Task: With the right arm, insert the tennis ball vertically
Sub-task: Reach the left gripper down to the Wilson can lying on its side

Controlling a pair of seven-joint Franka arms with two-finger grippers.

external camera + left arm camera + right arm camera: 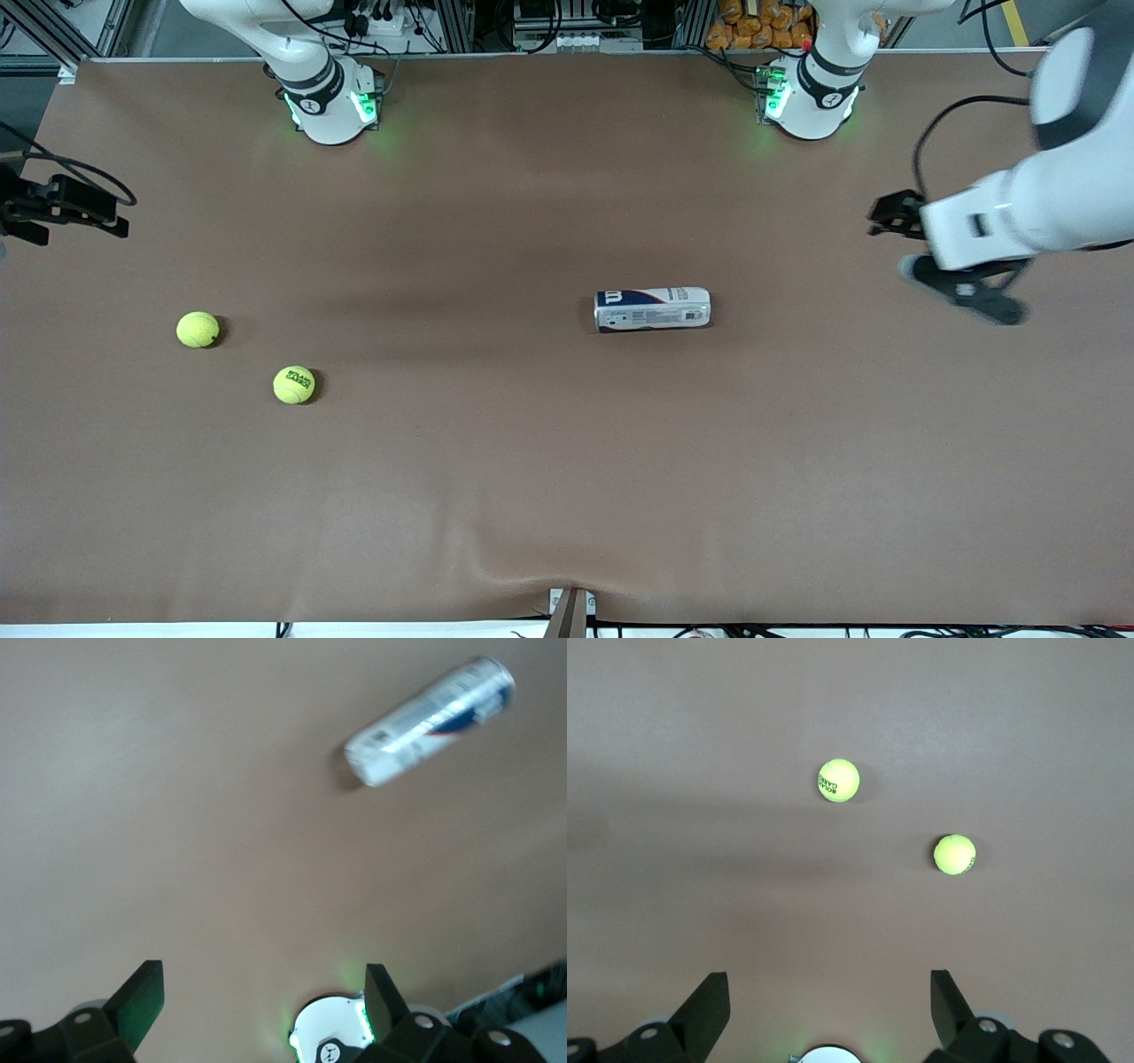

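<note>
Two yellow-green tennis balls lie on the brown table toward the right arm's end: a plain one [198,330] [955,854], and one with dark lettering [294,385] [838,780] nearer the front camera. A white, blue and red ball can [653,308] [431,719] lies on its side near the table's middle. My right gripper [80,213] [830,992] hangs open and empty over the table's edge at the right arm's end, well off the balls. My left gripper [966,288] [263,992] is open and empty, up over the left arm's end, apart from the can.
The two arm bases [330,102] [808,93] stand along the table's edge farthest from the front camera. The left arm's base [330,1038] shows between the left gripper's fingers. A small bracket [571,611] sits at the table's edge nearest that camera.
</note>
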